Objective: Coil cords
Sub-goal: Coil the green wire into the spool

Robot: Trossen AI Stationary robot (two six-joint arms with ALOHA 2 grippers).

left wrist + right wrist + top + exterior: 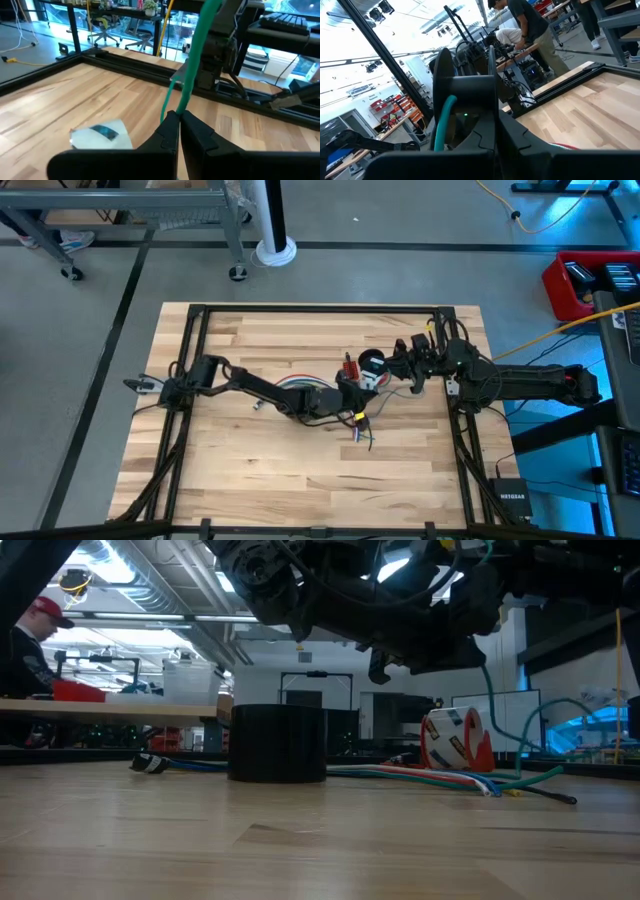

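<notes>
Green cord rises from between the closed fingers of the left gripper, which is clamped on it near the table's middle; the pinch presumably fixes one point so the strand can be drawn taut. Directly ahead of those fingers the cord runs up toward the right gripper, whose fingers are together with the same cord curving beside them in its wrist view; whether they pinch it cannot be told. Beside the left gripper lie the tape roll and a bundle of coloured cables on the wooden table. Coiling appears barely begun.
</notes>
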